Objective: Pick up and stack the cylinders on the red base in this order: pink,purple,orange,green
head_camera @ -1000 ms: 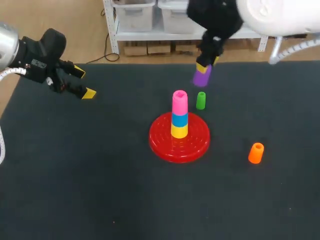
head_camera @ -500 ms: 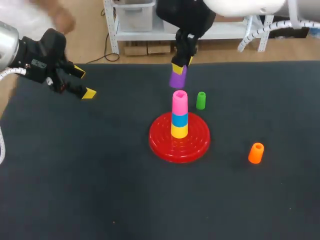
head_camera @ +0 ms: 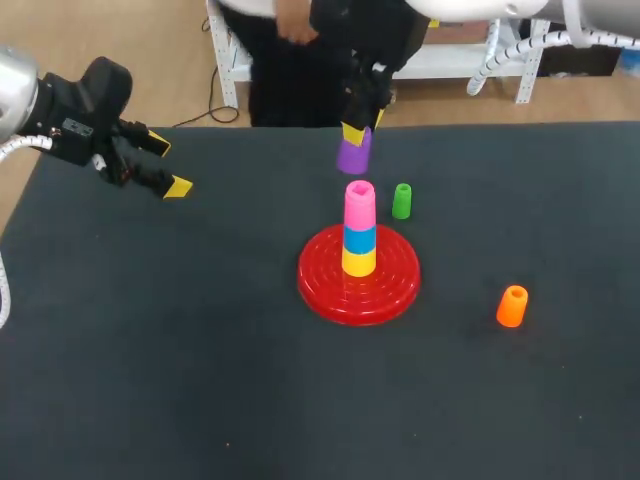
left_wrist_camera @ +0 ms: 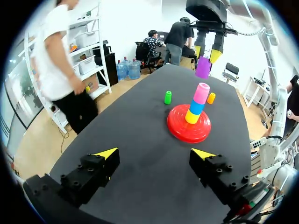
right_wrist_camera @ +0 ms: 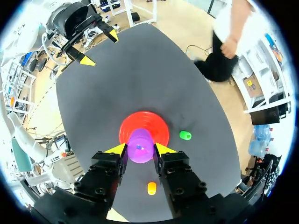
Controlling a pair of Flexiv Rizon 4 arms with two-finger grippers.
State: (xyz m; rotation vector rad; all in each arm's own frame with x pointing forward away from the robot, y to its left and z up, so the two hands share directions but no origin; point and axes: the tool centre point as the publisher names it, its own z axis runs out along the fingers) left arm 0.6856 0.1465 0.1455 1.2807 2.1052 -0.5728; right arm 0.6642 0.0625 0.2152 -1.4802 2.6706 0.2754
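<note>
My right gripper [head_camera: 355,131] is shut on the purple cylinder [head_camera: 353,155] and holds it in the air just above the stack. The stack on the red base [head_camera: 322,280] reads yellow, blue, then pink [head_camera: 359,204] on top. In the right wrist view the purple cylinder [right_wrist_camera: 140,145] sits between the yellow tips of the right gripper [right_wrist_camera: 139,149], right over the red base [right_wrist_camera: 130,127]. A green cylinder [head_camera: 401,201] stands right of the stack, and an orange cylinder [head_camera: 512,305] lies further right. My left gripper [head_camera: 164,165] hangs open over the table's far left; its view shows the left gripper [left_wrist_camera: 153,155] with nothing between the tips.
The dark table [head_camera: 200,350] has free room all along the front and left. The green cylinder [right_wrist_camera: 185,135] and orange cylinder [right_wrist_camera: 152,188] are the only loose objects near the base.
My right arm carried the purple cylinder leftward from beyond the green cylinder to a spot above the pink one. The left arm stayed still.
</note>
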